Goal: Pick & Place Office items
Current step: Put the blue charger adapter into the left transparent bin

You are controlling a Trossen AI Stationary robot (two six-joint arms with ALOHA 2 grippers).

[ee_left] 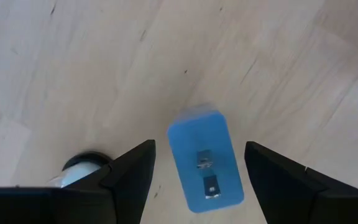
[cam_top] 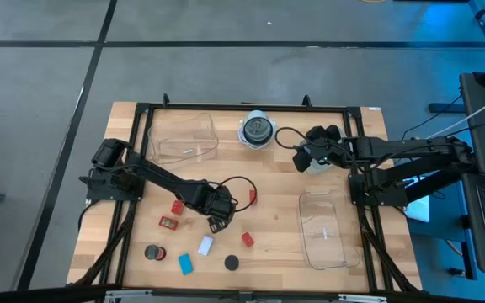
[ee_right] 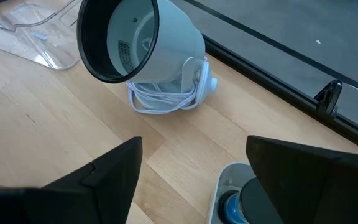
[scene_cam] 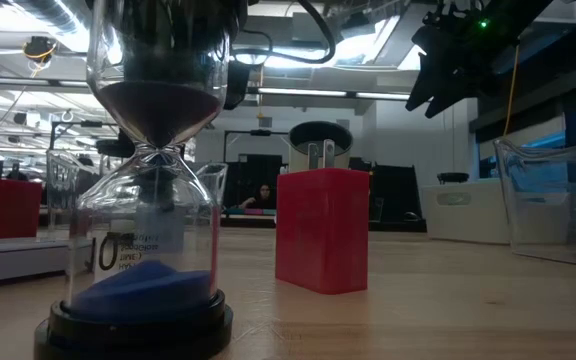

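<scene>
Small office items lie scattered on the wooden table: two red blocks [cam_top: 177, 207] [cam_top: 168, 222], a white block [cam_top: 205, 245], a blue block [cam_top: 185, 263], another red block [cam_top: 247, 239] and an hourglass [cam_top: 231, 263] seen from above as a black disc. My left gripper [cam_top: 217, 220] hovers open over them, pointing steeply down. In its wrist view a blue plug block [ee_left: 205, 158] lies flat on the wood, prongs up, seen between the fingers and untouched. My right gripper [cam_top: 306, 160] waits open at the far right, above a whitish oblong open bin with dark and blue items in it.
One clear tray [cam_top: 183, 139] stands at the far left, another [cam_top: 322, 227] at the right. A round white-rimmed dark object [ee_right: 142, 43] with a coiled white cord sits at the far middle. A black disc [cam_top: 151, 252] lies near the front left. Black frame rails [cam_top: 141, 151] border the table.
</scene>
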